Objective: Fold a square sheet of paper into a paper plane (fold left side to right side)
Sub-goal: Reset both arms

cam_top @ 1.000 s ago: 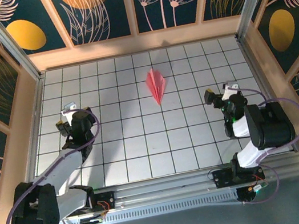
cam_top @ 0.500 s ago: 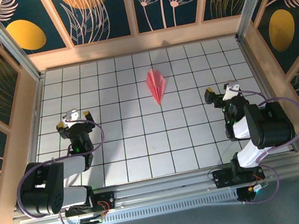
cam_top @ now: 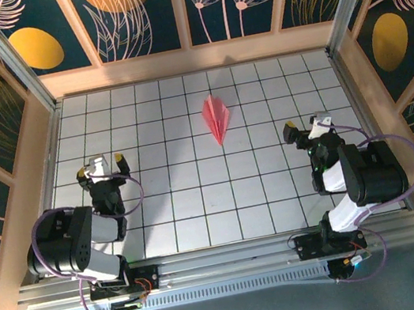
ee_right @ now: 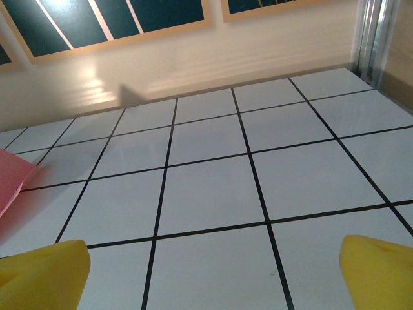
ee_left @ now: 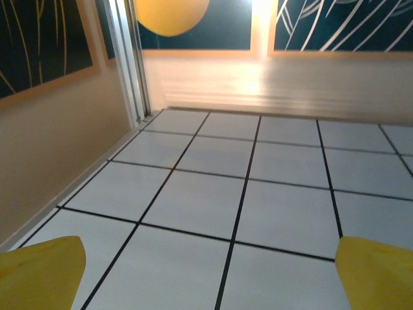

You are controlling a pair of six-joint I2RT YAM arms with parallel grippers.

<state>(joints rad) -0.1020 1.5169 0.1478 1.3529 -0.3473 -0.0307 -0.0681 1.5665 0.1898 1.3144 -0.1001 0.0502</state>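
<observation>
Most of the paper plane point(ee_right: 11, 181) beyond the right wrist view's left edge.

We can read no text, label, brand or number in any of these views. The wall panels point(cam_top: 138, 14) carry only drawn leaves, flowers and orange rounds. The tabletop point(cam_top: 200, 204) carries only plain black grid lines.
</observation>
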